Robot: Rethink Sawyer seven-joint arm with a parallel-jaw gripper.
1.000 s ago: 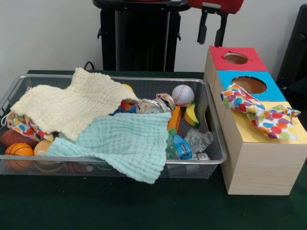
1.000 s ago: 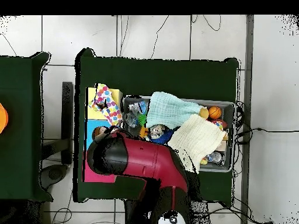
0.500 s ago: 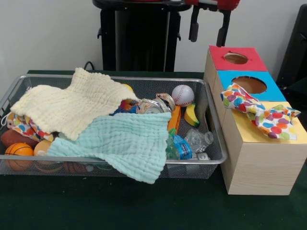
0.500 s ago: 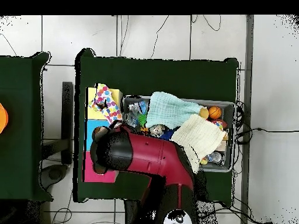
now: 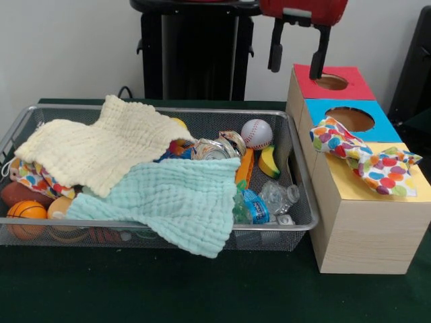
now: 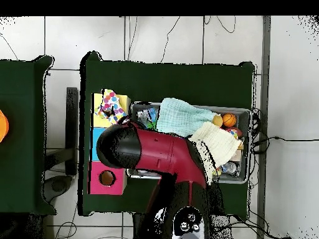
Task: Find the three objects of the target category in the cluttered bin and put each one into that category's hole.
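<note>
Above the far right corner of the wire bin (image 5: pixel 296 168), gripper (image 5: pixel 297 55) hanging with both dark fingers (image 5: pixel 275 52) spread apart and nothing between them, right finger tip showing against the red top of the sorting box (image 5: pixel 363 229). Set just right of the bin on the green table (image 5: pixel 202 289), this wooden box, with a red panel and round hole (image 5: pixel 330 81) at the far end, a blue panel with a larger hole (image 5: pixel 350 118) in the middle, and a yellow panel at the near end. Draped over the yellow panel and touching the blue hole's near rim, a polka-dot cloth (image 5: pixel 367 158).

Filling the bin's left and middle, a cream cloth (image 5: pixel 101 148) lying partly over a mint cloth (image 5: pixel 172 202), whose near corner spills over the bin's front rim. Toward the bin's far right corner, a baseball (image 5: pixel 256 133), uncovered. Just beside it toward the right wall, a banana toy (image 5: pixel 268 161). Near the front right corner, a crumpled plastic bottle (image 5: pixel 259 202) with a blue label. Between the cloths and the baseball, crushed cans (image 5: pixel 219 148). At the front left corner, a small basketball (image 5: pixel 25 214) against the mesh, with another polka-dot cloth (image 5: pixel 34 176) just behind it under the cream one.

Seen from overhead, red arm (image 6: pixel 159 155) lying across the bin's box-side end, hiding the blue panel.
</note>
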